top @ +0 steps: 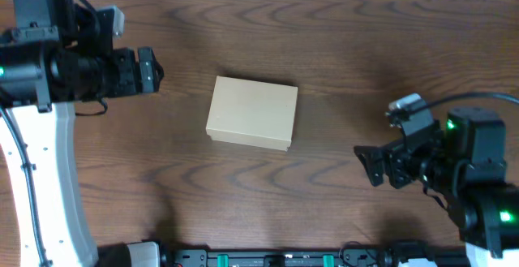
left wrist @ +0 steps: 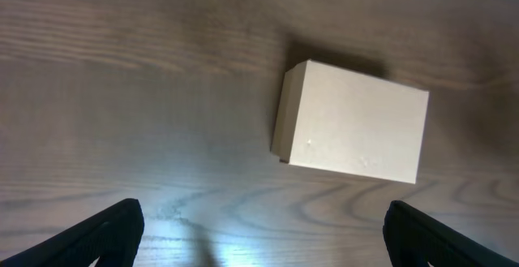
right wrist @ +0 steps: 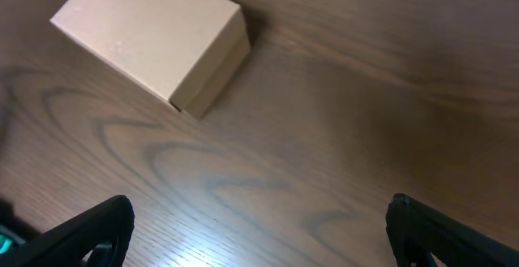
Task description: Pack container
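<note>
Lid-shut tan rectangular cardboard container centred on the bench; left tool and right tool gape empty; we judge packing done, withdrawal next.

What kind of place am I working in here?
Probably a robot test bench: wood-grain table, one closed cardboard box, left hand and right hand open either side.

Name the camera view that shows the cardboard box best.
Left wrist: the container appears whole and large, lid shut. Overhead shows it whole but smaller; right wrist clips its far corner.
</note>
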`<move>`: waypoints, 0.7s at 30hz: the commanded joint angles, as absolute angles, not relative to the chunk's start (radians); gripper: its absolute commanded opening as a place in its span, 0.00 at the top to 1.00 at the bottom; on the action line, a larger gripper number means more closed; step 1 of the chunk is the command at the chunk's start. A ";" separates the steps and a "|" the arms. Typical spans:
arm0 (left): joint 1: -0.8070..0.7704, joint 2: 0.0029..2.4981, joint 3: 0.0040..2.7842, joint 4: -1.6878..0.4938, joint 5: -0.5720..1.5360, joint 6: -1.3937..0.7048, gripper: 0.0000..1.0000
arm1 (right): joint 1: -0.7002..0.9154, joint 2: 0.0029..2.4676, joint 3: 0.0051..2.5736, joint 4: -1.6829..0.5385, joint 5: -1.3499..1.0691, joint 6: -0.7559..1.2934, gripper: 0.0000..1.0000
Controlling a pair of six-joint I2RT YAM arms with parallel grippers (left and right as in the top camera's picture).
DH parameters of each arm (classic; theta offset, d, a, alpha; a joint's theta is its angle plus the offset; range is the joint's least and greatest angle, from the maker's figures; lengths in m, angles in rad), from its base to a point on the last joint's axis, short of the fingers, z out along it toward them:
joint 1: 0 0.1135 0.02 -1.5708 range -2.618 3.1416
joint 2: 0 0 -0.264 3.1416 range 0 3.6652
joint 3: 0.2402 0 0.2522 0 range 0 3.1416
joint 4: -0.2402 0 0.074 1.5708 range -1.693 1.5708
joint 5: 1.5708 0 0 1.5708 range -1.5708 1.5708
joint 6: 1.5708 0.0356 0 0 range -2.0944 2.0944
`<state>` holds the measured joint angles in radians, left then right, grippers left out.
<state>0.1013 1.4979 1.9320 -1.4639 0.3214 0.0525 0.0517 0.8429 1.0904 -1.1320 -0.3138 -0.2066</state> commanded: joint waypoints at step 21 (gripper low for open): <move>0.106 0.941 1.508 -1.256 0.165 -0.007 0.05 | -0.001 0.654 1.035 -1.123 -0.213 -0.162 0.01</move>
<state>0.1024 0.9379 1.5131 -1.2533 0.1898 -0.0006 0.0132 0.6552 1.0401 -1.1252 -0.2256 -0.1734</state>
